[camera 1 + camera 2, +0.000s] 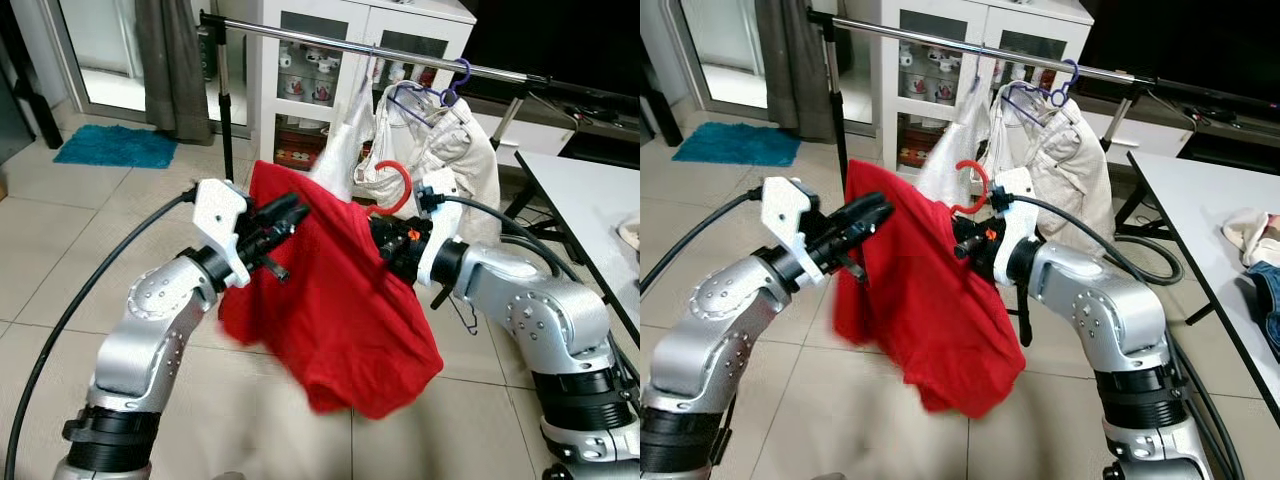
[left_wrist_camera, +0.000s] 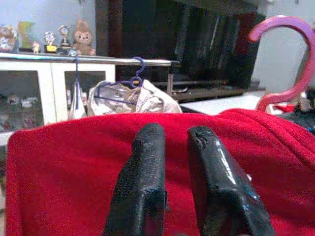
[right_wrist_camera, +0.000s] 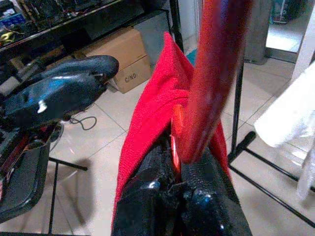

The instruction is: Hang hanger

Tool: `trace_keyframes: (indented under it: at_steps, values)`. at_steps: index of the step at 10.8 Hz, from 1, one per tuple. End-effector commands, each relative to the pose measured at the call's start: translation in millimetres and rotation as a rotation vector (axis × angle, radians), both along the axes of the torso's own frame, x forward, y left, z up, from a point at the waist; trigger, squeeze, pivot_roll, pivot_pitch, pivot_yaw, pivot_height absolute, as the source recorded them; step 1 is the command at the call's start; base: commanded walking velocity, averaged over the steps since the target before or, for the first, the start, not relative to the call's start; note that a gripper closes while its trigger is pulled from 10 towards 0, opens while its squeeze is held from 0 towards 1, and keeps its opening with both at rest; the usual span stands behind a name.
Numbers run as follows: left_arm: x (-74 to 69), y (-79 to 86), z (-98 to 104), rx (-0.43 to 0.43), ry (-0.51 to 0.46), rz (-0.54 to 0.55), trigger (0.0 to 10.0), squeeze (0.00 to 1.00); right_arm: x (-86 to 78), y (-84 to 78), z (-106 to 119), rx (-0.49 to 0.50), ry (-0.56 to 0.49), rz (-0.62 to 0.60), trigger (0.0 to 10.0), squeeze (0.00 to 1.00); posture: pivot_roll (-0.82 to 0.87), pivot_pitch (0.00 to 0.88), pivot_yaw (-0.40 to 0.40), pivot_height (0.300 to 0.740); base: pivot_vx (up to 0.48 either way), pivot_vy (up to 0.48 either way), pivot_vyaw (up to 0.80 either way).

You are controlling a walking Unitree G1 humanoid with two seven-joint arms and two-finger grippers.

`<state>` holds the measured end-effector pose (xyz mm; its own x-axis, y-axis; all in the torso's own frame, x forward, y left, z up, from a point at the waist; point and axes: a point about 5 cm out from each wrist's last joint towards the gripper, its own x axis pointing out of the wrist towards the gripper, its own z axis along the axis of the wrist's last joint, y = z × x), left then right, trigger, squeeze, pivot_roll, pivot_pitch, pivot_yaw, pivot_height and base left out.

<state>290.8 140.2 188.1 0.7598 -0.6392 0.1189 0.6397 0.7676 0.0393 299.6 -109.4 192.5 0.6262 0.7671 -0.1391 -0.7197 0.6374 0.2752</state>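
A: Where is the red plastic hanger (image 1: 971,185) with the red cotton shirt (image 1: 925,300) draped on it?

B: Its neck sits clamped between the fingers of the right gripper (image 3: 183,169), the hook rising just above that claw, so the garment hangs free below and the hook stays clear to catch a rail.

A: And the left gripper (image 2: 170,162)?

B: Its fingers are nearly closed, a narrow gap between them, held in front of the shirt's far shoulder, apparently clear of the cloth rather than gripping it.

A: The target?

B: The long silver metal clothes rail (image 1: 330,40) runs above and beyond both claws, already carrying a purple wire hanger (image 1: 440,97) with a cream jacket (image 1: 445,155). The hook looks not yet raised to it.
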Motion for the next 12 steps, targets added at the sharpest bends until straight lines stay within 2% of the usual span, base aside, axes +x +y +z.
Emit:
trace_keyframes:
  at_steps: [1, 2, 3, 4, 5, 6, 7, 9, 10, 12]
  values:
    - [4.9, 12.5, 3.3, 0.001, -0.007, 0.071, 10.0, 1.0, 0.6, -5.8, 13.2, 0.027, -0.039, -0.014, 10.0, 0.0, 0.06, 0.0, -0.108, 0.74, 0.0, 0.0, 0.0]
    - [9.5, 25.4, 1.5, 0.1, -0.033, 0.168, 10.0, 1.0, 0.2, -8.8, 14.7, 0.046, -0.039, -0.014, 10.0, 0.0, 0.07, 0.0, -0.111, 0.74, 0.0, 0.0, 0.0]
    - [14.1, 39.2, -1.3, 0.28, -0.084, 0.265, 10.0, 1.0, -1.7, -11.1, 16.4, 0.091, -0.027, 0.013, 10.0, 0.0, 0.07, 0.0, -0.115, 0.74, 0.0, 0.0, 0.0]
    - [17.8, 47.0, -1.1, 0.334, -0.107, 0.329, 10.0, 1.0, -3.9, -11.0, 17.4, 0.122, -0.017, 0.048, 10.0, 0.0, 0.07, 0.0, -0.117, 0.74, 0.0, 0.0, 0.0]
    - [22.3, 53.5, 2.6, 0.333, -0.127, 0.387, 10.0, 1.0, -8.8, -9.7, 19.1, 0.162, -0.007, 0.114, 10.0, 0.0, 0.08, 0.0, -0.118, 0.74, 0.0, 0.0, 0.0]
    - [24.3, 52.0, 2.0, 0.35, -0.136, 0.373, 10.0, 0.24, -11.7, -9.5, 20.9, 0.182, -0.008, 0.15, 10.0, 0.0, 0.08, 0.0, -0.118, 0.74, 0.0, 0.0, 0.0]
    - [29.3, 51.4, 1.4, 0.36, -0.144, 0.374, 10.0, 0.0, -14.6, -9.1, 23.0, 0.194, -0.011, 0.178, 10.0, 0.0, 0.08, 0.0, -0.118, 0.74, 0.0, 0.0, 0.0]
    - [38.2, 51.8, 1.9, 0.343, -0.144, 0.383, 10.0, 0.0, -16.8, -9.2, 24.5, 0.194, -0.013, 0.201, 10.0, 0.0, 0.07, 0.0, -0.12, 0.74, 0.0, 0.0, 0.0]
    - [43.1, 50.9, 0.5, 0.3, -0.13, 0.369, 0.0, 0.0, -17.8, -9.3, 25.9, 0.193, -0.016, 0.21, 10.0, 0.0, 0.07, 0.0, -0.12, 0.74, 0.0, 0.0, 0.0]
    - [45.7, 41.8, -3.3, 0.281, -0.119, 0.308, 0.0, 0.0, -18.2, -10.9, 26.4, 0.186, -0.019, 0.209, 10.0, 0.0, 0.06, 0.0, -0.118, 0.74, 0.0, 0.0, 0.0]
